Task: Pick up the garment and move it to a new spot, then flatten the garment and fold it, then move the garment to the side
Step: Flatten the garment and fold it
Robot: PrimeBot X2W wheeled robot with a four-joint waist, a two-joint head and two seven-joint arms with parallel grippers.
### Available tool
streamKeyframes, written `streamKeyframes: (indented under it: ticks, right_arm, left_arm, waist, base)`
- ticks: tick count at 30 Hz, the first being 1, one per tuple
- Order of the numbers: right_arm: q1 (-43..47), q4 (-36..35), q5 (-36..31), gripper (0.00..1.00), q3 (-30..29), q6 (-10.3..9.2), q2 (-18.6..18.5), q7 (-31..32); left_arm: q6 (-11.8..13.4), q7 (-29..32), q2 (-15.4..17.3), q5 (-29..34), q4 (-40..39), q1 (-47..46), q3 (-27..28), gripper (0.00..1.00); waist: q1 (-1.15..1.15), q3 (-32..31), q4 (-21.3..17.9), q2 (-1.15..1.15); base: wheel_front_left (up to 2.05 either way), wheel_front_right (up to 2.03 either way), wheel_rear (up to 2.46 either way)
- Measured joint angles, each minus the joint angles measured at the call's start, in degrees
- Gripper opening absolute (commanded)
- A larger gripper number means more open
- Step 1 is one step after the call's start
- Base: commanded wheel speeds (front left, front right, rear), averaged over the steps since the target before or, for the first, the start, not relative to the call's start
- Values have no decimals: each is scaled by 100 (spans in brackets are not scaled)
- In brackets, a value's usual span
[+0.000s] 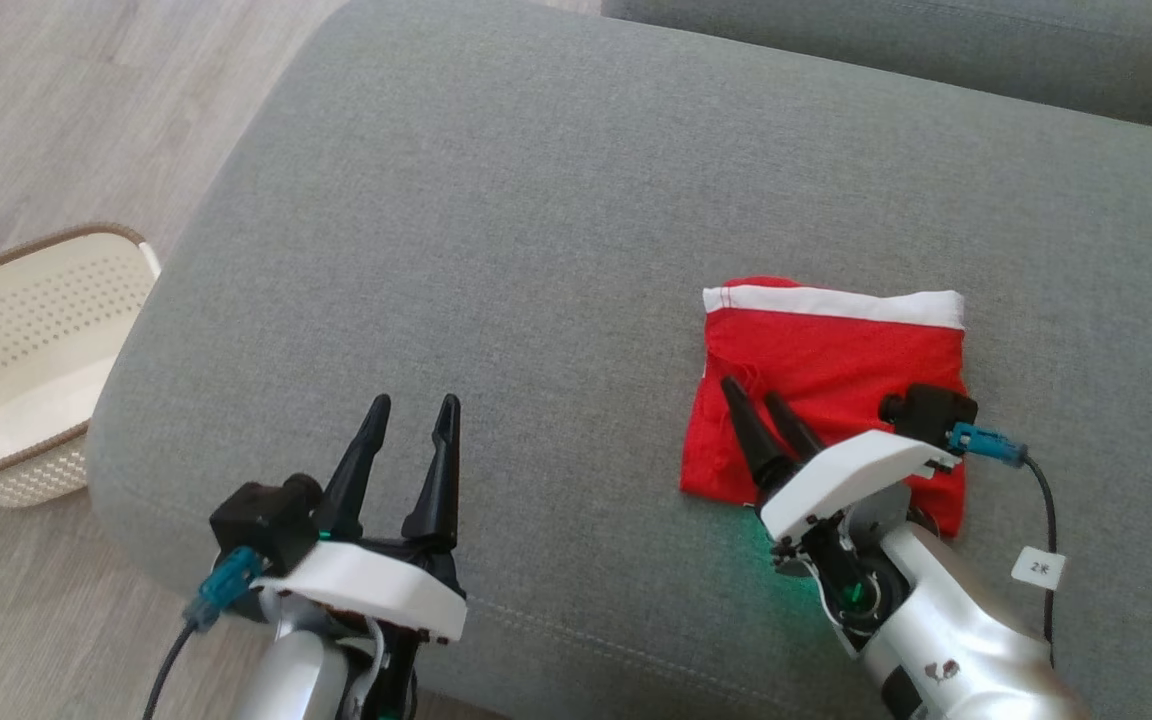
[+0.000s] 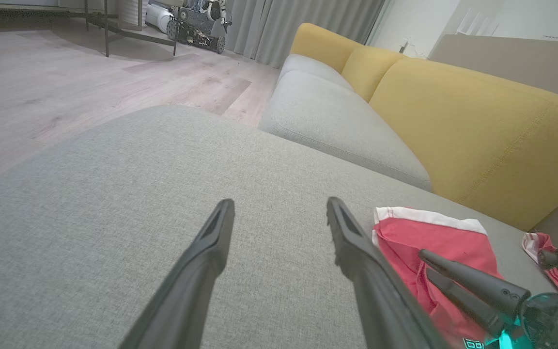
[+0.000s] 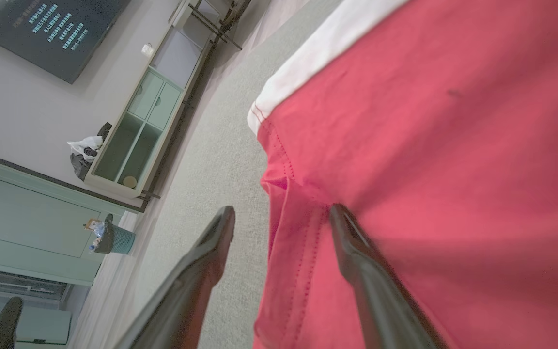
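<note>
Garment (image 1: 836, 350), folded, lies on the cushion (image 1: 536, 200). Right claw (image 1: 750, 390), fingers apart, hangs over its left edge; best pinch every layer together. Left claw (image 1: 414, 402), likewise spread, hovers well apart.

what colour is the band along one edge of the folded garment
White band on a red garment; clearest in the head view.

The right hand (image 1: 751, 390) and its forearm cover the near right corner of the folded red garment (image 1: 826, 360). The white perforated basket (image 1: 26, 340) is cut by the head view's left edge. Writing on the dark screen (image 3: 51, 29) is too small to read.
</note>
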Motion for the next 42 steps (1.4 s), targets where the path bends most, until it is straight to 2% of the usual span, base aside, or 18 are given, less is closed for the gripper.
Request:
streamKeyframes:
  ticks: [9, 13, 17, 22, 25, 26, 28, 32, 36, 39, 42]
  right_arm:
    - [-232, 30, 157, 100, 34, 0, -22, -511]
    - [-344, -141, 30, 100, -27, 0, -248, -756]
    - [-387, -205, -601, 100, -71, 0, -679, -981]
    - [-354, -436, -1555, 100, -417, 0, -1083, -1081]
    - [-195, -775, -2375, 100, -929, 0, -1302, -1105]
    - [-195, -775, -2375, 100, -929, 0, -1302, -1105]
    - [21, -1095, -3212, 100, -1367, 0, -1412, -1106]
    - [731, -1677, -4133, 100, -2291, 0, -1252, -1121]
    - [1377, -2409, -5052, 100, -2937, 0, -817, -1122]
    - [1631, -2792, -5345, 100, -3237, 0, -441, -1122]
    - [1805, -2994, -5490, 100, -3320, 0, -247, -1122]
  left_arm:
    - [15, 0, 0, 3, 1, -3, 51, 100]
    - [-2, 0, 2, 30, -5, -4, 141, 100]
    - [-9, 0, 1, 30, -33, -5, 177, 100]
    - [-10, 0, 1, 27, -107, -13, 233, 100]
    - [-10, 0, 0, 27, -140, -15, 280, 100]
    - [-10, 0, 0, 27, -140, -15, 280, 100]
    - [-10, 0, 2, 27, -161, -15, 326, 100]
    - [-11, 0, 0, 29, -172, -15, 332, 100]
    - [11, 0, 0, 30, -174, -12, 370, 100]
    - [81, 0, 0, 88, -172, -1, 382, 100]
    - [143, 0, -1, 172, -192, 10, 442, 100]
  waist:
    - [0, -51, -316, 0]
    - [0, -109, -534, 0]
    - [0, -178, -780, 0]
    - [0, -253, -1087, 0]
    - [0, -295, -1248, 0]
    - [0, -295, -1248, 0]
    - [0, -311, -1347, 0]
    - [0, -328, -1491, 0]
    - [0, -326, -1599, 0]
    - [0, -316, -1641, 0]
    - [0, -311, -1672, 0]
  base:
    - [0, 0, 0]
    - [0, 0, 0]
    - [0, 0, 0]
    - [0, 0, 0]
    - [0, 0, 0]
    - [0, 0, 0]
    - [0, 0, 0]
    - [0, 0, 0]
    - [0, 0, 0]
    - [0, 0, 0]
    - [0, 0, 0]
